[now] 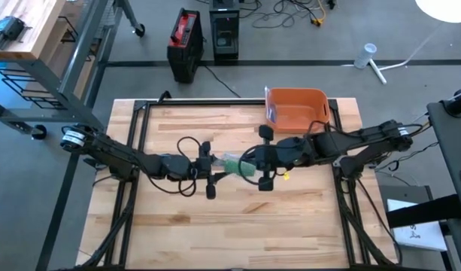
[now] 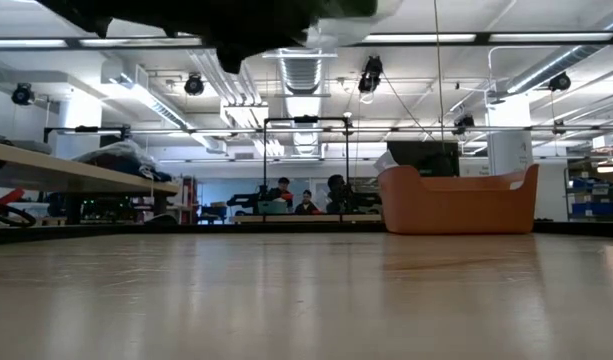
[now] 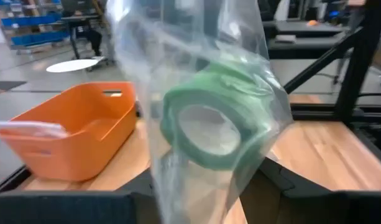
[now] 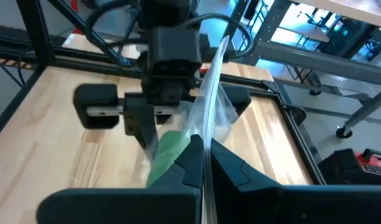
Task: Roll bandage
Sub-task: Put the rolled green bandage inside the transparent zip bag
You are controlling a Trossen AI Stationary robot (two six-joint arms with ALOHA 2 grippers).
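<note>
- The wooden table (image 1: 238,218) fills the middle of the high view, with a dark frame along its edges
- The left arm (image 1: 117,154) reaches in from the left side and the right arm (image 1: 365,139) from the right; they meet above the table's centre
- An orange bin (image 1: 296,109) sits at the far edge of the table, near the right arm; the low view shows it resting on the tabletop
- A clear plastic bag (image 3: 196,93) hangs between the two grippers, lifted off the table
- The left gripper (image 1: 209,169) is at one end of the bag, its fingers not closed onto the plastic
- The right gripper (image 4: 202,155) pinches the bag's other edge, its two dark fingers pressed narrowly together on the film
- The green bandage roll (image 3: 212,124) lies inside the bag, seen through the plastic, between both grippers
</note>
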